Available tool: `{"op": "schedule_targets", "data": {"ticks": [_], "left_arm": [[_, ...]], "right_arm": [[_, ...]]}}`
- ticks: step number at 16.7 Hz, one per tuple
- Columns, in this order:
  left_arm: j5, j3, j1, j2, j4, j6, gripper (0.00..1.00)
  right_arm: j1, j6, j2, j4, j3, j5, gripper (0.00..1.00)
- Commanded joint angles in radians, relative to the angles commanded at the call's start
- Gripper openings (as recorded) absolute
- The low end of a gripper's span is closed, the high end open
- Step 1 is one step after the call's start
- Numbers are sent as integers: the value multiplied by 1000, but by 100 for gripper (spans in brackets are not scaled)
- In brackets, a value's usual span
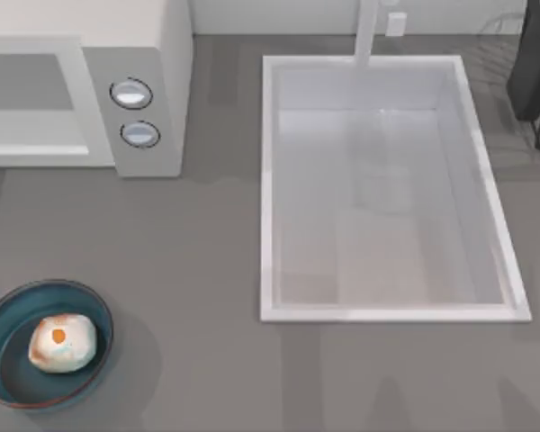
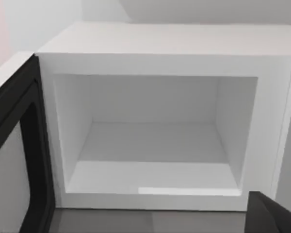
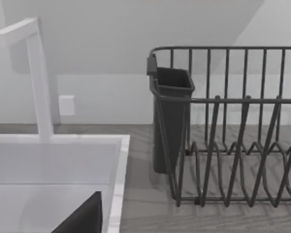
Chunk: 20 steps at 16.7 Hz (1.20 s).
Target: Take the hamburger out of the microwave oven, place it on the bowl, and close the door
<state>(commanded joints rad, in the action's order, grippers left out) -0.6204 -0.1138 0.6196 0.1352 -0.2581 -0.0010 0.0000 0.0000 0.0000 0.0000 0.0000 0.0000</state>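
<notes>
The hamburger (image 1: pixel 62 342), a pale bun with an orange spot, lies inside the dark teal bowl (image 1: pixel 4 319) at the table's front left. The white microwave oven (image 1: pixel 166 63) stands at the back left with two silver knobs on its grey panel. In the left wrist view its cavity (image 2: pixel 153 145) is bare, and the door (image 2: pixel 14 145) stands swung open, dark inner face showing. A dark part of my left gripper (image 2: pixel 274 216) shows in front of the microwave. A dark part of my right gripper (image 3: pixel 82 218) hangs over the sink's corner.
A white sink basin (image 1: pixel 387 306) with a faucet (image 1: pixel 367 31) takes up the middle and right of the table. A dark wire dish rack (image 3: pixel 233 145) with a cutlery cup (image 3: pixel 169 116) stands at the back right.
</notes>
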Motion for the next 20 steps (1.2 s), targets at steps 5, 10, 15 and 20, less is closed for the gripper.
{"op": "schedule_targets", "data": {"ticks": [5,10,15,20], "left_arm": [[8,-43,-8,21,-53,0,0],[-2,-93,20,-45,-73,39,0],[-35,-323,122,-359,-167,211,0],[-63,-638,248,-865,-290,451,0]], "right_arm": [[0,0,0,0,0,0,100],[0,0,0,0,0,0,100],[0,0,0,0,0,0,100],[0,0,0,0,0,0,100]]}}
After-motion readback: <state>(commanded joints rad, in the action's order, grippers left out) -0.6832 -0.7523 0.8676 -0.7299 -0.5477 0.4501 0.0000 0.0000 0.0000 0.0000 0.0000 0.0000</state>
